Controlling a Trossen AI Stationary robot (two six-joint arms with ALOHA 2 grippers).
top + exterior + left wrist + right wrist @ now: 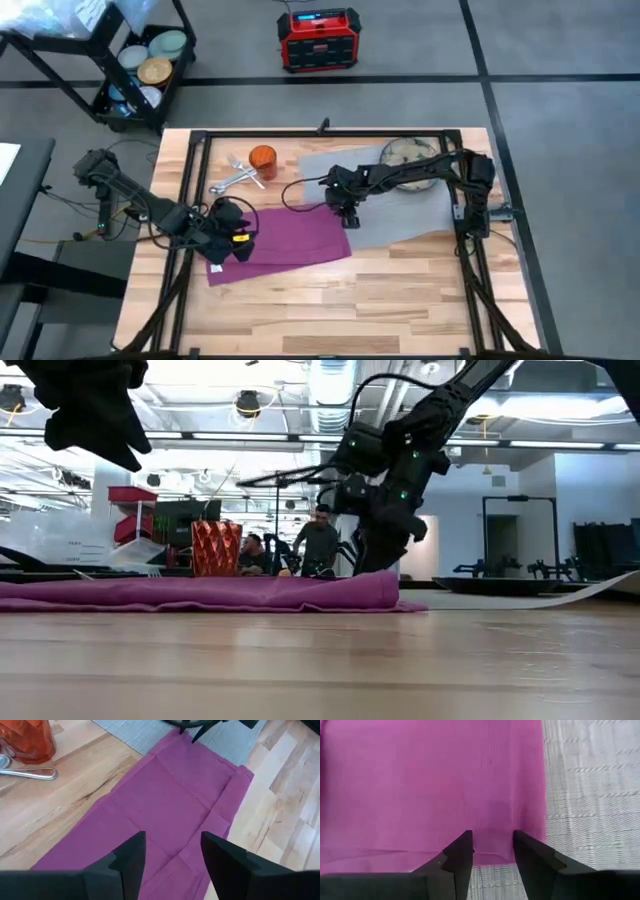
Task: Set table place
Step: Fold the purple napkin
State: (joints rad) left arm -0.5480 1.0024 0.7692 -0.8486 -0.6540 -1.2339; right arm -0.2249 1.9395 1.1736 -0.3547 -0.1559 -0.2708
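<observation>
A magenta napkin (280, 245) lies flat on the wooden table (330, 310). Its right end overlaps the grey mat (400, 215). My left gripper (172, 840) hangs open well above the napkin's left part (100, 430). My right gripper (492, 840) is open and stands low at the napkin's right far corner (347, 215), on the mat's edge. A patterned plate (405, 150) rests on the mat's far part, partly hidden by my right arm. The orange cup (262, 160) and steel cutlery (235, 178) lie on the bare wood at the far left. My right gripper points down with its fingers (462, 852) on either side of a short stretch of the napkin's edge (492, 860), where the napkin lies over the mat. Whether the fingertips touch the cloth I cannot tell. The napkin lies flat and slack.
Bare wood stretches along the table's near side. Beyond the far edge a red box (318, 38) sits on the floor, and a black cart with dishes (140, 70) stands at the far left. People (320, 540) show in the room behind.
</observation>
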